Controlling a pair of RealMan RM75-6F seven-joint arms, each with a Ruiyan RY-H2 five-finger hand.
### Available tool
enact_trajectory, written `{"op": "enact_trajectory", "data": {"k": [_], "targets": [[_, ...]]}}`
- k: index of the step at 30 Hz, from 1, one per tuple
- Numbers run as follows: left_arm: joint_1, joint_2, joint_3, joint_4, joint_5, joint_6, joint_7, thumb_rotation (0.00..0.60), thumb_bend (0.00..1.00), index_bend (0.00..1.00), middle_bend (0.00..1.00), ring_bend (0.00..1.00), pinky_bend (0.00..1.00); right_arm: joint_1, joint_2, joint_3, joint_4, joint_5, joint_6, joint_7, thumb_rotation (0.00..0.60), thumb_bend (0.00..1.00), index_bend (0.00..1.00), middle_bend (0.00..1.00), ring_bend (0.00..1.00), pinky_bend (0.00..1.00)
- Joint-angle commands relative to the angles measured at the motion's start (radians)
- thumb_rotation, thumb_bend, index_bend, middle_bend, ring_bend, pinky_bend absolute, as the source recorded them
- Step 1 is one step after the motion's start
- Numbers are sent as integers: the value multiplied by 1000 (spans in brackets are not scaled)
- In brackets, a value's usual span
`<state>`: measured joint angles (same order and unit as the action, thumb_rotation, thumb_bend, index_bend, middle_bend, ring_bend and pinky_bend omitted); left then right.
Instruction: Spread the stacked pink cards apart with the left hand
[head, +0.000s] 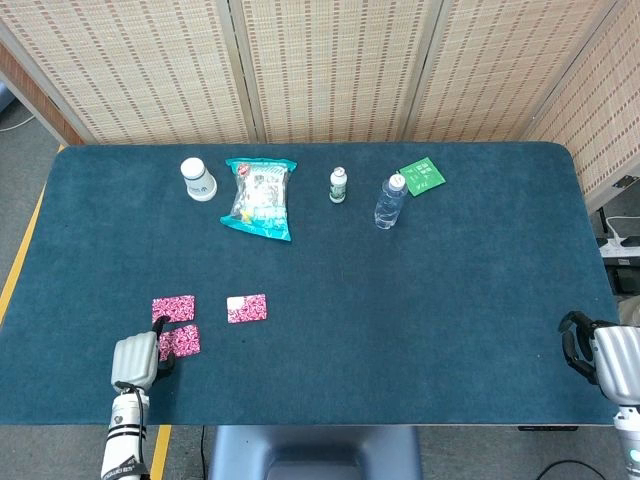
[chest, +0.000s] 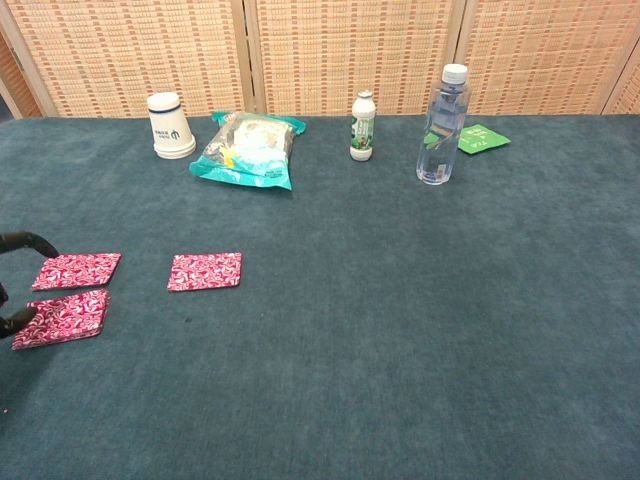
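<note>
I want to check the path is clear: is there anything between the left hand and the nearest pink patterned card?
Nothing visible. The left hand sits right beside the nearest pink patterned card, its fingertips at the card's left edge, with another pink patterned card at the upper fingertip.

pink cards (chest: 205, 271) 3 | bottles (chest: 440, 125) 2 | cup (chest: 170, 126) 1 | snack bag (chest: 247, 148) 1 | green packet (chest: 482, 138) 1

No text can be read anywhere. The white cup (chest: 171, 126) at upper left carries a dark printed mark, and the small bottle (chest: 363, 127) near top centre a green label, both too small to read.
</note>
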<state>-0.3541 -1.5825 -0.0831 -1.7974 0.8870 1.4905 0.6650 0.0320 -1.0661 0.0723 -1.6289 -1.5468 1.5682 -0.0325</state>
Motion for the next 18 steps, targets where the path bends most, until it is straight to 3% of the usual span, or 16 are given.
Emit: {"op": "enact_trajectory", "data": {"k": [1, 3, 7, 9, 12, 15, 18], "targets": [[8, 89, -18, -22, 203, 71, -92, 600, 409, 378, 1000, 1000, 1000, 0, 1, -1, 0, -1, -1, 0, 600, 539, 995, 869, 772, 954], [11, 130, -24, 43, 303, 93, -163, 600, 404, 399, 992, 1000, 1000, 2, 1, 0, 0, 0, -3, 0, 600, 539, 995, 869, 773, 954], [30, 201, -9, 129, 379, 85, -270, 600, 387, 322, 844, 927, 954, 4, 0, 2, -1, 7, -8, -5, 600, 539, 995, 869, 772, 954], [37, 219, -3, 140, 385, 79, -289, 600, 378, 287, 744, 832, 857, 4, -1, 4, -1, 9, -8, -8, 600, 538, 995, 869, 773, 954], [75, 301, 54, 168, 413, 36, -389, 600, 365, 199, 448, 529, 527, 6, -13, 8, 0, 18, -8, -31, 600, 539, 995, 869, 773, 954], [95, 313, 74, 215, 457, 39, -425, 600, 362, 153, 339, 390, 433, 5, -24, 12, 3, 21, -3, -47, 600, 539, 995, 869, 773, 954], [110, 309, 85, 240, 485, 45, -446, 600, 360, 144, 335, 378, 403, 6, -28, 13, 4, 26, -5, -56, 600, 539, 995, 869, 773, 954]]}}
